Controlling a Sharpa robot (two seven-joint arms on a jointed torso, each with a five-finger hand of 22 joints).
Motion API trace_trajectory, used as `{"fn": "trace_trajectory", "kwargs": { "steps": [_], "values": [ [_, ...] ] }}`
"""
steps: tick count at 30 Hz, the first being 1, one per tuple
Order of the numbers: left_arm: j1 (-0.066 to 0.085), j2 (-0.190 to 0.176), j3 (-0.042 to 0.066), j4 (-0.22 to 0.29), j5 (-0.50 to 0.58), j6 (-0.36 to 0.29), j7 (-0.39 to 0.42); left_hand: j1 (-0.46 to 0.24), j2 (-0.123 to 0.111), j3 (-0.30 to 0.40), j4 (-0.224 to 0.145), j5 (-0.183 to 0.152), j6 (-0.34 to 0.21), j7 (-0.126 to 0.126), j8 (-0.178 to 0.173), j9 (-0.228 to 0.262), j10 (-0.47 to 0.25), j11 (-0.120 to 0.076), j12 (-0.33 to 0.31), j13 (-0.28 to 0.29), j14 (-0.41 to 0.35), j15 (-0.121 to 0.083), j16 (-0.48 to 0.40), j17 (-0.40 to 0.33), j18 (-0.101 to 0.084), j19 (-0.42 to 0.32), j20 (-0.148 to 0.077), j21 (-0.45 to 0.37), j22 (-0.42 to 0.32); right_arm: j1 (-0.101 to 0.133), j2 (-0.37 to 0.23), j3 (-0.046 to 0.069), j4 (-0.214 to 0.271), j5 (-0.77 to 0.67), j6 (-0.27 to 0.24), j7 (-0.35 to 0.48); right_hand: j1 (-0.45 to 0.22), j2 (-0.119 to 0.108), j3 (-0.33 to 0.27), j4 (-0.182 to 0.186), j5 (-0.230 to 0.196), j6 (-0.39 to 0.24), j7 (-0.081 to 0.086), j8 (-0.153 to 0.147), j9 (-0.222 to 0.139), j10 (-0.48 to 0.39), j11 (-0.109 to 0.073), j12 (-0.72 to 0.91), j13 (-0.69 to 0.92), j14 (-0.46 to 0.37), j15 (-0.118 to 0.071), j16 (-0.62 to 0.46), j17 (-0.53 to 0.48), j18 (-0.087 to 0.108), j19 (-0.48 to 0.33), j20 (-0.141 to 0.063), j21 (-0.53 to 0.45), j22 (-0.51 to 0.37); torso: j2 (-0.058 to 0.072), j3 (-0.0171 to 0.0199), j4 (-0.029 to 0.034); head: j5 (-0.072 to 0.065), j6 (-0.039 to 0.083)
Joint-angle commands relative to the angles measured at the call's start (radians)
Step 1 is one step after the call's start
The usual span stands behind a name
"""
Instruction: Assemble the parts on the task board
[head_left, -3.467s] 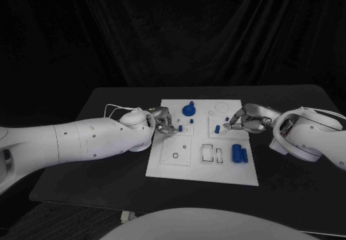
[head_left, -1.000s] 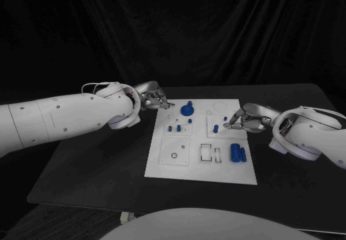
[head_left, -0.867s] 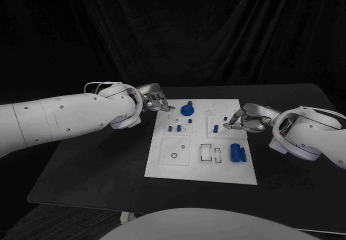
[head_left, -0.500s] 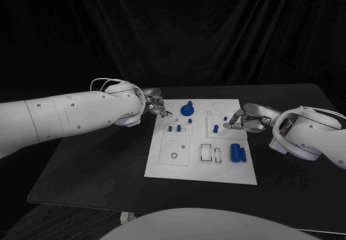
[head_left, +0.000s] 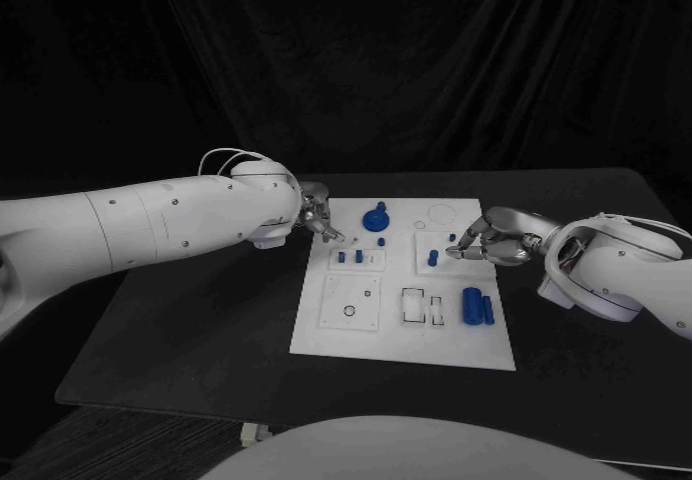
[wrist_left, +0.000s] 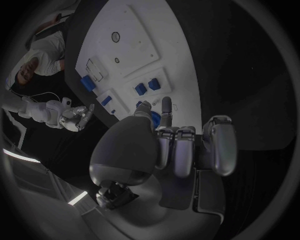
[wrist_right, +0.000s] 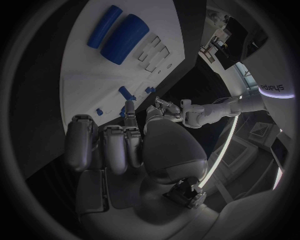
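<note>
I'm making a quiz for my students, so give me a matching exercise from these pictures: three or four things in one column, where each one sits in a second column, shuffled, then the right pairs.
Things:
1. left hand
2. right hand
3. two blue cylinders
4. blue knob part

Places:
A. lying side by side near the task board's right edge, towards the robot
B. at the board's far left corner
C. at the board's right edge, partway along
D. standing on the board's far end, near the middle

Pairs: 1-B, 2-C, 3-A, 4-D
</note>
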Motion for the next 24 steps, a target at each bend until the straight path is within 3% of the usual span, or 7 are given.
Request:
{"fn": "trace_trajectory", "kwargs": {
  "steps": [1, 4, 13, 17, 24],
  "values": [
    [-0.003, 0.012, 0.001, -0.013, 0.021, 0.048, 0.015, -0.020, 0.001, 0.005, 0.001, -0.059, 0.017, 0.003, -0.017, -0.011, 0.094, 0.004, 0.002, 0.253, 0.102, 0.003, 0.003, 0.263, -0.002, 0.006, 0.002, -0.001, 0.194, -0.003, 0.001, 0.001, 0.000, -0.001, 0.004, -0.004, 0.009, 0.004, -0.006, 0.001, 0.002, 0.005, 0.003, -0.004, -0.002, 0.033, -0.006, -0.003, -0.005, 0.072, -0.005, -0.002, 0.134, 0.018, -0.007, 0.002, -0.002, 0.187, -0.001, 0.0010, 0.0003, 0.001, 0.000],
    [-0.005, 0.020, 0.001, -0.022, 0.026, 0.050, 0.018, -0.033, 0.001, 0.005, 0.001, -0.110, 0.026, 0.004, -0.027, -0.019, 0.094, 0.006, 0.002, 0.254, 0.102, 0.004, 0.003, 0.263, -0.002, 0.006, 0.004, -0.001, 0.194, -0.003, 0.002, 0.001, -0.001, -0.001, 0.004, -0.004, 0.009, 0.004, -0.006, 0.001, 0.002, 0.005, 0.003, -0.004, -0.002, 0.033, -0.006, -0.003, -0.005, 0.072, -0.005, -0.002, 0.134, 0.018, -0.007, 0.002, -0.002, 0.187, -0.001, 0.0012, 0.0002, 0.001, 0.000],
    [-0.020, 0.033, 0.001, -0.040, 0.029, 0.051, 0.023, -0.032, 0.000, 0.008, -0.002, -0.133, 0.030, 0.004, -0.035, -0.024, 0.093, 0.006, 0.000, 0.252, 0.102, 0.005, 0.003, 0.263, -0.001, 0.005, 0.004, -0.003, 0.194, -0.003, 0.001, 0.001, -0.001, -0.001, 0.005, -0.004, 0.009, 0.004, -0.006, 0.001, 0.002, 0.005, 0.003, -0.004, -0.002, 0.033, -0.006, -0.003, -0.005, 0.072, -0.005, -0.002, 0.134, 0.018, -0.007, 0.002, -0.002, 0.187, -0.002, 0.0019, 0.0000, 0.000, 0.000],
    [-0.026, 0.037, 0.001, -0.045, 0.030, 0.048, 0.025, -0.015, 0.000, 0.018, -0.008, -0.119, 0.030, 0.004, -0.042, -0.028, 0.090, 0.006, -0.004, 0.249, 0.102, 0.005, 0.003, 0.263, -0.001, 0.003, 0.005, -0.005, 0.193, -0.003, 0.001, 0.001, -0.001, -0.001, 0.005, -0.004, 0.009, 0.004, -0.006, 0.001, 0.002, 0.005, 0.003, -0.004, -0.002, 0.033, -0.006, -0.003, -0.005, 0.072, -0.005, -0.002, 0.134, 0.018, -0.007, 0.002, -0.002, 0.187, -0.002, 0.0019, 0.0003, -0.001, 0.000],
    [-0.032, 0.043, 0.001, -0.047, 0.030, 0.041, 0.029, 0.004, -0.004, 0.032, -0.008, -0.063, 0.031, 0.004, -0.055, -0.035, 0.087, 0.007, -0.009, 0.245, 0.102, 0.005, 0.003, 0.263, 0.000, 0.000, 0.005, -0.012, 0.191, -0.003, 0.000, 0.001, -0.001, -0.001, 0.006, -0.005, 0.009, 0.004, -0.006, 0.001, 0.002, 0.005, 0.003, -0.004, -0.002, 0.033, -0.006, -0.003, -0.005, 0.072, -0.005, -0.002, 0.134, 0.018, -0.007, 0.002, -0.002, 0.187, -0.002, 0.0018, 0.0008, -0.001, 0.000]
  ]
}}
